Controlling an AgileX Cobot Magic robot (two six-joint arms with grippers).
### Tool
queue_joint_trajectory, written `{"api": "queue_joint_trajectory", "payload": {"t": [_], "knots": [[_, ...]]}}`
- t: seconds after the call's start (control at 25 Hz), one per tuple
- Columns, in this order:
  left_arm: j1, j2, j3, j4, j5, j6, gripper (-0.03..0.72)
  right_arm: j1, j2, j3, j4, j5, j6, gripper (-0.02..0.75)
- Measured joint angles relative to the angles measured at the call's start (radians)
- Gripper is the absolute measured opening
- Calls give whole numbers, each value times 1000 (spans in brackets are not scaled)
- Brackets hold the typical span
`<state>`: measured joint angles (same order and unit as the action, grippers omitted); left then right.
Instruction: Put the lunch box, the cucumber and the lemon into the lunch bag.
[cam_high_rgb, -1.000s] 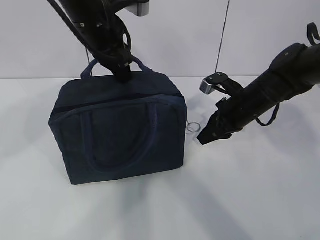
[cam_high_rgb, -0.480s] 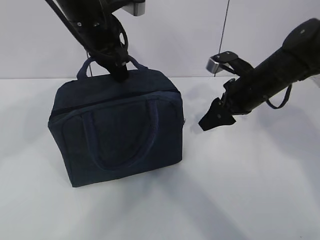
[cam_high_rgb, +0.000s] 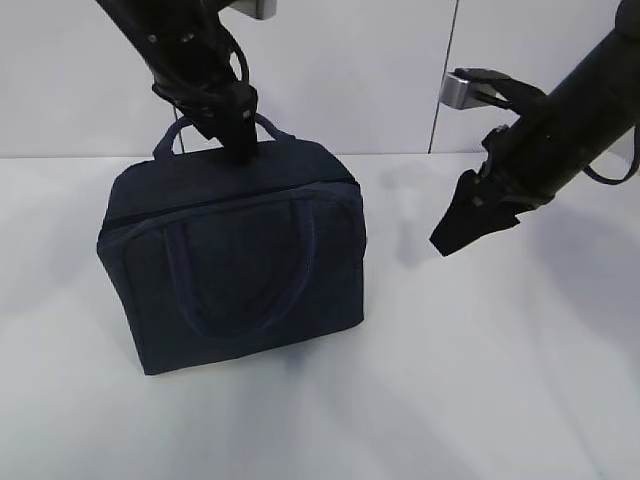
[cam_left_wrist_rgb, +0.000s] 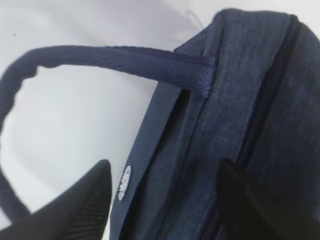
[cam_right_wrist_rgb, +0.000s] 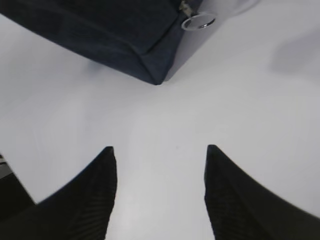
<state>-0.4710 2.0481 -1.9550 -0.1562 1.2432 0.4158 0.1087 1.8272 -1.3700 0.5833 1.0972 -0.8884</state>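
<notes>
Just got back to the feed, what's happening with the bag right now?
The navy lunch bag stands on the white table, its top zipper closed. The left gripper is open over the bag's top by the rear handle, holding nothing. The right gripper hangs open above bare table, off the bag's ring pull.

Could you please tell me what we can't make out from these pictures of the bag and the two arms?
- Inside of the lunch bag: hidden in every view by its own fabric, so the lunch box, cucumber and lemon cannot be seen.
- Ring pull: not visible in the exterior view, behind the bag's far corner.
- Left tool: exterior view shows it dark against the bag top; contact unclear.
- Right tool: its fingertips alone show in the wrist view.
</notes>
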Motion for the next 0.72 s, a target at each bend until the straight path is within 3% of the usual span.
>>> {"api": "queue_joint_trajectory", "payload": {"t": [0.12,0.32,0.72], "knots": [[0,-19,-20,5,0,-37,501,0,-15,-24,-7,87,38,407],[1,-74,-26,24,0,-148,469,0,-19,-90,-28,112,141,407],[21,-210,1,51,6,-369,444,0,-119,-115,-352,124,524,407]]}}
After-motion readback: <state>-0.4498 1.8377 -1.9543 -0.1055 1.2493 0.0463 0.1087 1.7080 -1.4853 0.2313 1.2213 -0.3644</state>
